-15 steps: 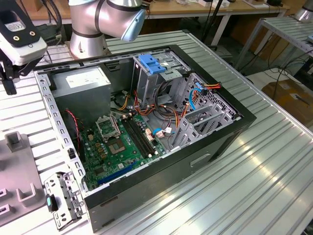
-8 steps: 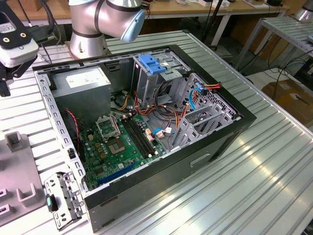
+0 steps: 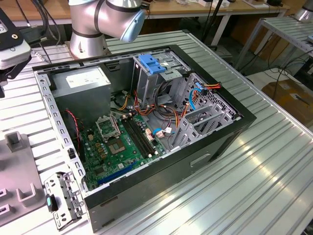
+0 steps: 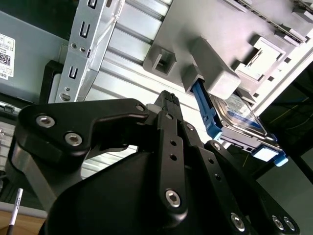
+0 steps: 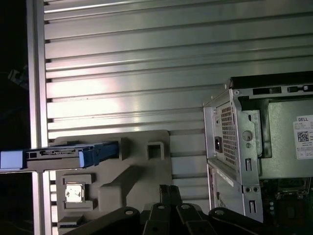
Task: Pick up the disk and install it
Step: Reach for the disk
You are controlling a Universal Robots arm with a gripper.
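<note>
Item: disk (image 4: 242, 120), flat rectangle, dark metal, blue plastic rails, slotted in grey moulded holder (image 4: 217, 78). I logged it near but apart from my claw (image 4: 168, 98), jaws pinched together, empty.

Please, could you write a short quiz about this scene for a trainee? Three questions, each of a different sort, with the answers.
1. True or false: the disk already sits inside the computer case.
2. Where is the disk? A) in the grey holder on the table; B) in the gripper; C) on the motherboard.
3. Fill the gap: the disk's side rails are ____.
Key: 1 false; 2 A; 3 blue.
</note>
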